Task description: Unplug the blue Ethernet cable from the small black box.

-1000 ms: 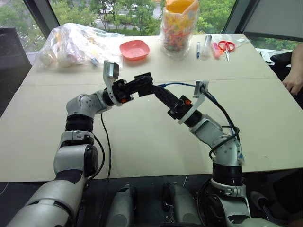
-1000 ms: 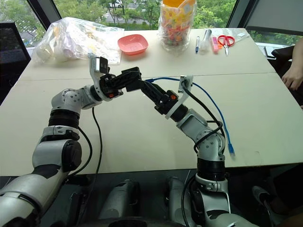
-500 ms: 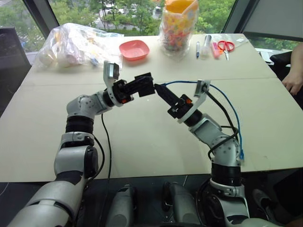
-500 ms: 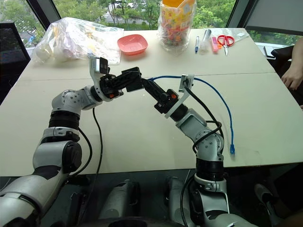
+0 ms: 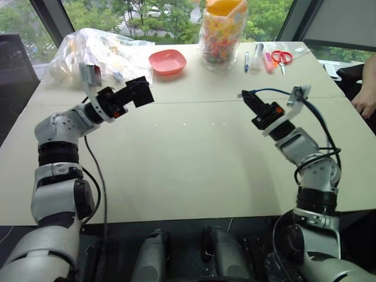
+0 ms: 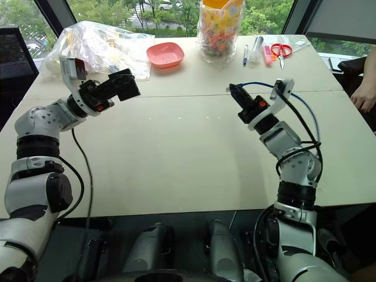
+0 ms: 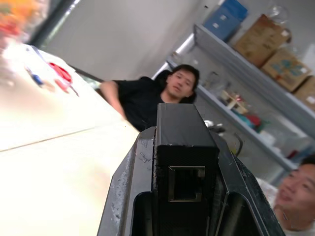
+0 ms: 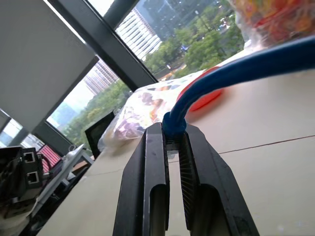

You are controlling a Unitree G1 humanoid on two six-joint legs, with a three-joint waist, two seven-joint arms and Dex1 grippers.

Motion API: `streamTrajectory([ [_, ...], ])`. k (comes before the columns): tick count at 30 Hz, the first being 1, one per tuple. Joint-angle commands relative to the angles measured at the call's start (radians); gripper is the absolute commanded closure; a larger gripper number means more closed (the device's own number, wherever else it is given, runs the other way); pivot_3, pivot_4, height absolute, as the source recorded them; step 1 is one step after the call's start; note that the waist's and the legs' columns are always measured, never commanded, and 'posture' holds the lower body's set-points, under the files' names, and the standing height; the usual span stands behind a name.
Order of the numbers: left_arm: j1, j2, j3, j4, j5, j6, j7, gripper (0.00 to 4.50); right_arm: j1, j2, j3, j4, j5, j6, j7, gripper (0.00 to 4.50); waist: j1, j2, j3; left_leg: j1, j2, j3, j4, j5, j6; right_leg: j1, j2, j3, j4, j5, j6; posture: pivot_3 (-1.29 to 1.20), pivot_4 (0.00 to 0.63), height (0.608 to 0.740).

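Both grippers are raised above the table (image 5: 176, 176), well apart from each other and toward opposite side edges. Left gripper (image 5: 141, 92), over the table's left half, has its two black fingers closed on the small black box (image 7: 186, 147); in the left wrist view the box sits clamped between the fingers with its square port facing outward and empty. Right gripper (image 5: 251, 101), over the right half, has its fingers pinched shut on the plug end of the blue Ethernet cable (image 6: 305, 108); in the right wrist view the blue cord (image 8: 231, 73) leaves the fingertips and runs off toward the far side. From the gripper the cable arcs back over the right forearm and hangs alongside the arm's black cables. Cable and box are thus separate, with bare tabletop between them. Toward the far edge lie a clear plastic bag of mixed items (image 5: 94, 53) at the left corner, a pink dish (image 5: 167, 61), a large jar of coloured pieces (image 5: 222, 34), pens (image 5: 252, 57) and red-handled scissors (image 5: 281, 57). A person's arm (image 5: 365, 88) rests at the far right edge.
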Motion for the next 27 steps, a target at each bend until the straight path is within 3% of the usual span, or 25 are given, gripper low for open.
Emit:
streamTrajectory([
  [1,0.041,-0.052,-0.119,-0.101,0.143,-0.226,0.067,3.95,-0.105,-0.076,0.036,0.128,-0.127,-0.043,0.008,4.44,0.001,0.0,0.0,0.0,0.0,0.0,0.001,0.0,0.0,0.0,0.0,0.0,0.0,0.0,0.0,0.0,0.15,0.74],
  [5,0.099,-0.154,-0.191,-0.167,0.245,-0.448,0.173,3.95,-0.227,-0.156,0.111,0.427,-0.335,-0.135,-0.014,4.44,-0.001,0.0,0.0,0.0,-0.002,0.003,0.001,0.0,0.0,0.0,-0.002,0.002,-0.001,0.004,-0.001,0.0,0.15,0.74],
  [11,0.114,-0.267,-0.208,-0.12,0.298,-0.633,0.283,3.95,-0.343,-0.15,0.091,0.772,-0.43,-0.269,0.044,4.44,-0.006,0.0,0.0,-0.001,-0.002,0.004,0.0,0.0,0.0,-0.001,-0.001,0.002,-0.002,0.004,-0.001,0.0,0.15,0.74],
  [12,0.109,-0.287,-0.207,-0.094,0.311,-0.672,0.309,3.95,-0.353,-0.148,0.091,0.813,-0.445,-0.294,0.056,3.64,-0.006,0.0,0.0,-0.001,-0.001,0.005,0.0,0.0,0.0,-0.001,-0.001,0.002,-0.001,0.004,-0.001,0.0,0.15,0.74],
  [13,0.097,-0.309,-0.216,-0.061,0.33,-0.716,0.326,3.95,-0.359,-0.148,0.092,0.85,-0.461,-0.312,0.057,3.32,-0.005,0.0,0.0,0.0,-0.001,0.005,0.0,0.0,0.0,-0.001,-0.001,0.002,-0.001,0.004,-0.001,0.0,0.15,0.74],
  [16,0.062,-0.347,-0.217,0.021,0.363,-0.805,0.375,3.95,-0.37,-0.148,0.093,0.905,-0.494,-0.347,0.078,1.76,-0.004,0.0,0.0,0.0,-0.002,0.005,0.001,0.0,0.0,0.0,-0.001,0.002,-0.001,0.005,0.0,0.0,0.15,0.74],
  [19,0.014,-0.375,-0.233,0.128,0.405,-0.89,0.404,3.95,-0.321,-0.152,0.125,0.803,-0.504,-0.234,0.111,0.19,-0.004,0.0,0.0,-0.001,-0.002,0.005,0.001,0.0,0.0,0.0,-0.001,0.002,-0.001,0.005,0.001,0.0,0.15,0.74],
  [22,-0.03,-0.394,-0.245,0.233,0.444,-0.969,0.429,3.95,-0.191,-0.136,0.17,0.545,-0.48,-0.081,0.134,0.08,-0.003,0.0,0.0,-0.001,-0.001,0.005,0.001,0.0,0.0,0.0,-0.001,0.002,-0.002,0.005,0.001,0.0,0.15,0.74],
  [27,-0.09,-0.444,-0.262,0.396,0.515,-1.101,0.522,3.95,0.059,-0.052,0.159,0.062,-0.403,0.062,0.045,0.08,0.0,-0.001,-0.001,-0.001,-0.001,0.003,0.0,0.0,0.001,0.0,-0.002,0.002,-0.002,0.005,0.001,0.0,0.15,0.74],
])
